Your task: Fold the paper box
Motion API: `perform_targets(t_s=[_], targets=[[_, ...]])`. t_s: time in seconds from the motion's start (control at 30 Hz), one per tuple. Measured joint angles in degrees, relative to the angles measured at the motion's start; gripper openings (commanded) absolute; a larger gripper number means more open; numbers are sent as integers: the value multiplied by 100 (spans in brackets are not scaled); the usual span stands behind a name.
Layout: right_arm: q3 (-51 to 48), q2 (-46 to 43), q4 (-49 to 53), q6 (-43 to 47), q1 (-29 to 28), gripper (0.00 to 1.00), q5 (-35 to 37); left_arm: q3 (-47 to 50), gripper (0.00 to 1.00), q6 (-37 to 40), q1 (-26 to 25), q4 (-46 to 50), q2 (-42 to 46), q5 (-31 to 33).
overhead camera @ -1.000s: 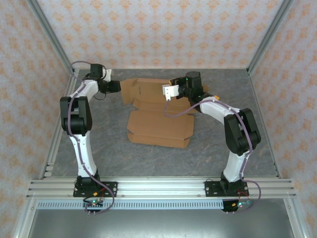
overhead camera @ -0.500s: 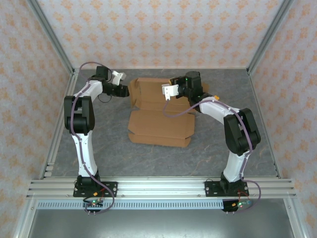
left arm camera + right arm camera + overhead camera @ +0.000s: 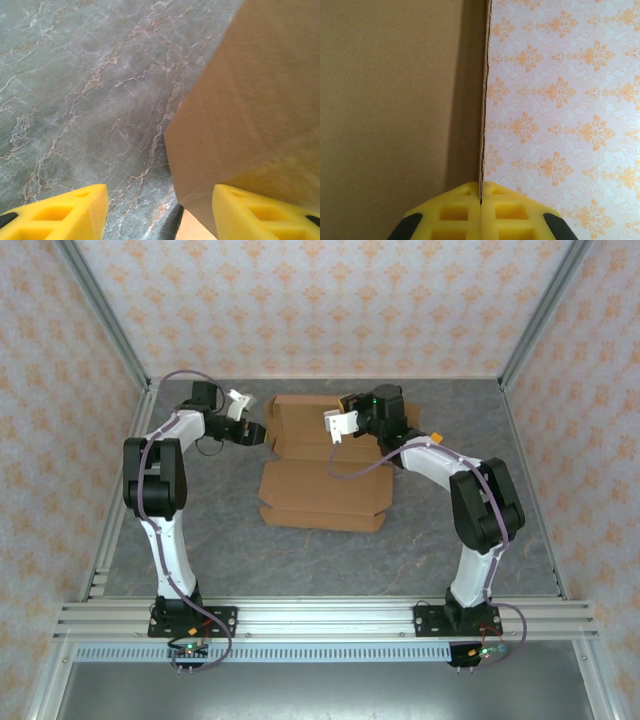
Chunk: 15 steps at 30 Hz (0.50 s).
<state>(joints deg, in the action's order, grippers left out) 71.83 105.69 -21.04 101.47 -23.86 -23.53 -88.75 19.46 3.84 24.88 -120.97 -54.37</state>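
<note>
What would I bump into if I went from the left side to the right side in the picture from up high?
left arm → left gripper → paper box → right arm

On my overhead feed I see a grey marbled bench [image 3: 300,560], closed in on three sides by pale wallpaper [image 3: 330,300] with an orange pattern. Silver metal posts [image 3: 100,310] rise at the back corners. A slotted rail [image 3: 330,618] runs along the near edge.
</note>
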Motion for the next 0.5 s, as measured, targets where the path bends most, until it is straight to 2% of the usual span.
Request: perform_targets(t_s=[0.5], targets=[[-4,2,-4,17,-11,0,83,-538,60,514,-210,175,-52,-433]])
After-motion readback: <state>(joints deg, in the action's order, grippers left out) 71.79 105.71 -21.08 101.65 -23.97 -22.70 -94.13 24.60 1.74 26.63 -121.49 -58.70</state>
